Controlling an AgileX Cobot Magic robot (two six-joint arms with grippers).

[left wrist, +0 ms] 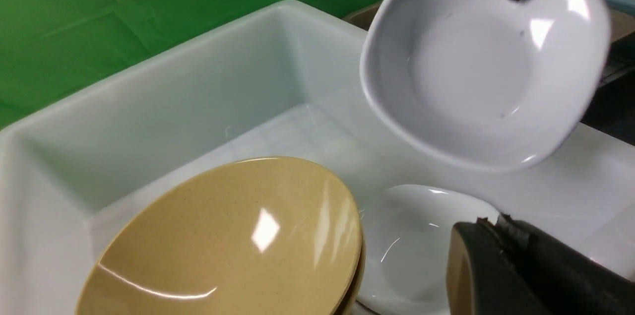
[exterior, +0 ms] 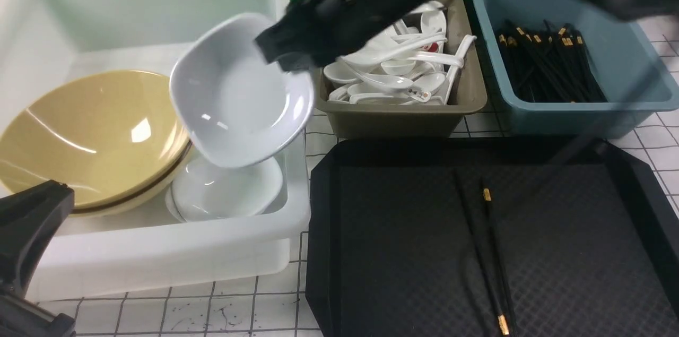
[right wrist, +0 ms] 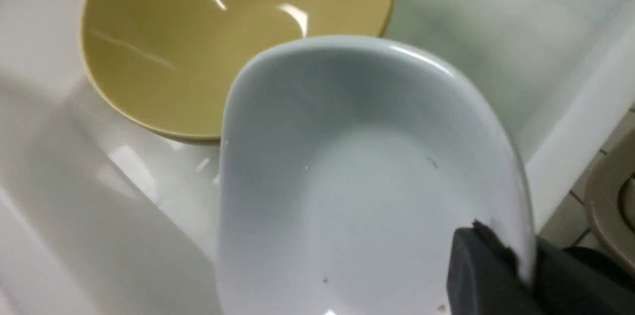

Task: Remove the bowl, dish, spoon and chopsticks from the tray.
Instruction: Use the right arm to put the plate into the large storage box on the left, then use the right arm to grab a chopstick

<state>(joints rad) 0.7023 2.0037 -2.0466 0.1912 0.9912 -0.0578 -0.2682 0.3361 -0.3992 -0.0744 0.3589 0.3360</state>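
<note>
My right gripper is shut on the rim of the white dish and holds it tilted above the white bin. The dish also shows in the left wrist view and the right wrist view, pinched at my right gripper. The yellow bowl lies stacked on another in the bin. The black chopsticks lie on the black tray. My left gripper is shut and empty, raised at the bin's near left. I see no spoon on the tray.
Another white dish lies in the bin under the held one. An olive bin holds several white spoons. A blue bin holds several black chopsticks. A green backdrop stands behind.
</note>
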